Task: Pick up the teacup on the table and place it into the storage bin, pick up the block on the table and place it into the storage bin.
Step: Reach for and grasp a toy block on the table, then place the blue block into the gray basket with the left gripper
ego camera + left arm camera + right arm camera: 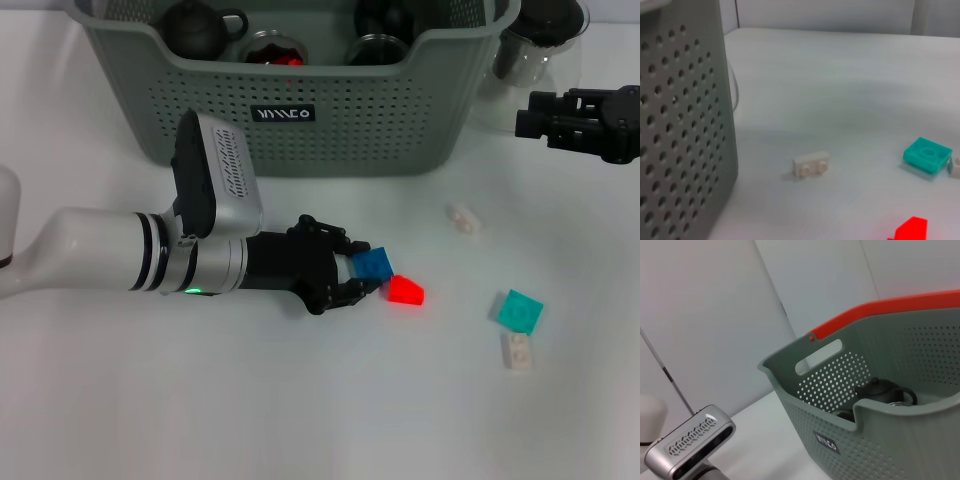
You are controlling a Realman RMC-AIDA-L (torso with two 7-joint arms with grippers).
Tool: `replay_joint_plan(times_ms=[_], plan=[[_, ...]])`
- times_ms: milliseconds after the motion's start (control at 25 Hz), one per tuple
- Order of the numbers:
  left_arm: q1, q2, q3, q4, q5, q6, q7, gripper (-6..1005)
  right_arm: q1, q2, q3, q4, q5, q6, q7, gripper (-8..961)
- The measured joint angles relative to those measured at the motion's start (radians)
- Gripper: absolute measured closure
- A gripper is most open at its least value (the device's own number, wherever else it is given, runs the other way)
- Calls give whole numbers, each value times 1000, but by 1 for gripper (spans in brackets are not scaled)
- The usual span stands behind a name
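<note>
The grey-green storage bin (pixel 300 120) stands at the back of the white table; the left wrist view shows its perforated wall (pixel 685 130) and the right wrist view its rim (pixel 880 435). Dark cups (pixel 268 45) and a black teapot (pixel 195 28) lie inside it. No teacup shows on the table. A blue block (pixel 375 263) lies on the table between the fingertips of my left gripper (pixel 365 268), which is open around it. A red block (pixel 405 291) lies just beside it. My right gripper (pixel 560 118) hovers at the far right, beside the bin.
A teal block (pixel 520 311) and a white brick (pixel 518 350) lie at the right. Another white brick (pixel 463 220) lies nearer the bin. A clear glass jug (pixel 540 45) stands behind the right gripper. The left wrist view shows the teal block (pixel 927 154) and white brick (pixel 811 165).
</note>
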Motion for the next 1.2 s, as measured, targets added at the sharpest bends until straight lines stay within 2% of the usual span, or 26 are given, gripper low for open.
replay_joint_plan(times_ms=[120, 280, 440, 560, 680, 800, 880, 1000, 1080, 1200], plan=[[9, 1, -10, 14, -4, 35, -4, 592, 0, -1, 0, 0, 0, 0, -1, 464], [63, 8, -12, 130, -2, 160, -99, 592, 0, -2, 0, 0, 0, -1, -1, 464], [166, 21, -19, 357, -3, 395, -229, 592, 0, -2, 0, 0, 0, -2, 0, 464], [235, 24, -83, 540, -12, 618, -303, 593, 0, -2, 0, 0, 0, -1, 0, 464], [269, 21, -202, 706, -43, 821, -364, 593, 0, -1, 0, 0, 0, -1, 0, 464], [272, 19, -298, 863, -144, 927, -469, 593, 0, 0, 0, 0, 0, 0, -3, 463], [253, 22, -314, 942, -214, 912, -582, 593, -2, 0, 0, 0, 0, 0, -3, 463], [174, 33, -303, 1053, -242, 749, -850, 593, -3, 2, 0, 0, 0, 0, -5, 463], [112, 49, -260, 1073, -182, 617, -983, 593, -5, 5, 0, 0, 0, 0, -8, 463], [20, 91, -139, 1035, -29, 403, -1137, 592, -7, 7, 0, 0, 0, 1, -10, 463]])
